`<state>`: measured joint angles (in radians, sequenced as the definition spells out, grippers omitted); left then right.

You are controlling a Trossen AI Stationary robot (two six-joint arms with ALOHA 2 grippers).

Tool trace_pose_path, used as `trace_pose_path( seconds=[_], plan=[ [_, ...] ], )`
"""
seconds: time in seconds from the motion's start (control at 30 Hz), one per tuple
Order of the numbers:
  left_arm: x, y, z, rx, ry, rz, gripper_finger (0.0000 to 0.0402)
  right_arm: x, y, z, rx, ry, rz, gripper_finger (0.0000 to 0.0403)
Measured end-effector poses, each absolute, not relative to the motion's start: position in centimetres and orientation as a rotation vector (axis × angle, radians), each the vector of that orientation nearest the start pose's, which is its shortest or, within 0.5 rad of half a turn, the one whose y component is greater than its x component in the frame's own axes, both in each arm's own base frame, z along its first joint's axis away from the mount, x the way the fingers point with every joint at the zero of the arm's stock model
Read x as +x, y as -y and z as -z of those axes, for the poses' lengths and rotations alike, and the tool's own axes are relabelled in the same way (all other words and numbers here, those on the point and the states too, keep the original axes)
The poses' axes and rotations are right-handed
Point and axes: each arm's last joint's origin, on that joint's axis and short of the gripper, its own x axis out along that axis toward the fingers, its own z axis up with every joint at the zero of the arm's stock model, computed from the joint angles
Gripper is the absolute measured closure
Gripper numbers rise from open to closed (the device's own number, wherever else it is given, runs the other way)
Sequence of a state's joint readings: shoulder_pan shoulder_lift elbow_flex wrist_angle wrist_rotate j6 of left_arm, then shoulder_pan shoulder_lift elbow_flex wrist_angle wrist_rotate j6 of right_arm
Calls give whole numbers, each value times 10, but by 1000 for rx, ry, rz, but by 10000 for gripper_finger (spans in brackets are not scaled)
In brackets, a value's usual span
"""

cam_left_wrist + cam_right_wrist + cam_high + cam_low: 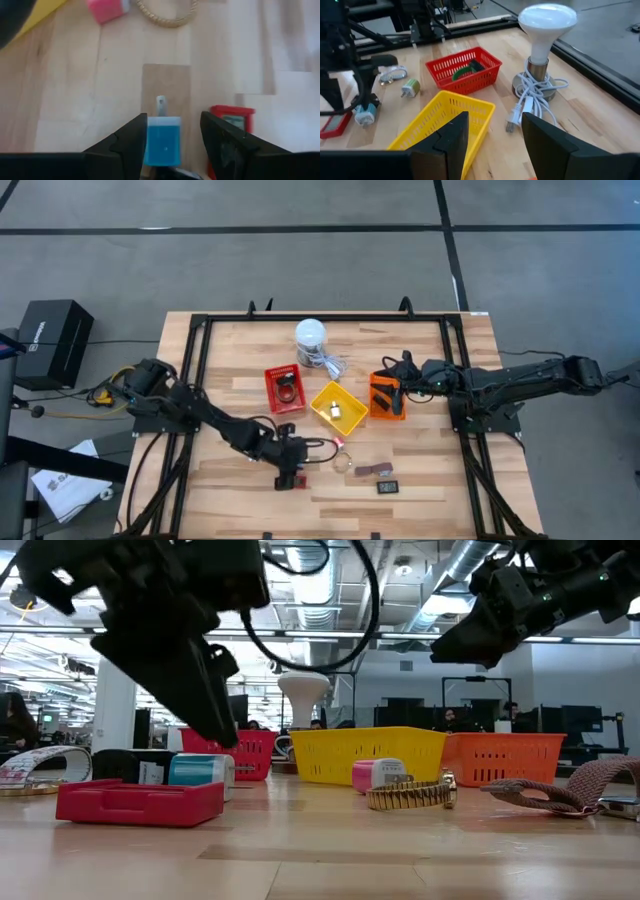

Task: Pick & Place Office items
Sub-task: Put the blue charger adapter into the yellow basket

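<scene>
My left gripper (173, 136) is open and points down at the table's near middle (289, 467). A small blue plug adapter (162, 140) stands on the wood between its fingers, metal prong pointing away. A flat red piece (292, 481) lies just beside it. A pink piece (107, 8), a gold wire ring (343, 462), a brown bar (375, 471) and a black piece (388, 487) lie on the table. A green ring (462, 73) sits in the red tray (284, 388). My right gripper (492, 137) is open and empty, above the orange tray (386, 396). My left gripper comes at the blue adapter from above, one finger on each side of its body (155, 145). The adapter lies close against one finger (134, 145), and a gap shows to the other finger. I cannot tell whether the near finger touches it. The adapter stays on the table.
A yellow tray (337, 408) with a small white piece sits between the red and orange trays. A white bulb lamp (311, 335) with a coiled cable stands behind them. A black frame (200, 340) borders the table. Bare wood lies along the near edge.
</scene>
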<state>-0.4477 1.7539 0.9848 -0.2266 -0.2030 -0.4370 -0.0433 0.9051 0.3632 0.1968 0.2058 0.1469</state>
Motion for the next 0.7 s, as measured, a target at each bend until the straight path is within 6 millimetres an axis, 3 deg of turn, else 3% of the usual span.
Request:
trace_pose_path(
  seconds=[0.23, 0.7],
  plan=[
    [309, 142, -140, -63, -1008, -17, 223, 187, 14, -203, 116, -335, 272, 228],
    [309, 142, -136, -87, -1042, 16, 235, 187, 14, -203, 116, -335, 272, 228]
  ],
)
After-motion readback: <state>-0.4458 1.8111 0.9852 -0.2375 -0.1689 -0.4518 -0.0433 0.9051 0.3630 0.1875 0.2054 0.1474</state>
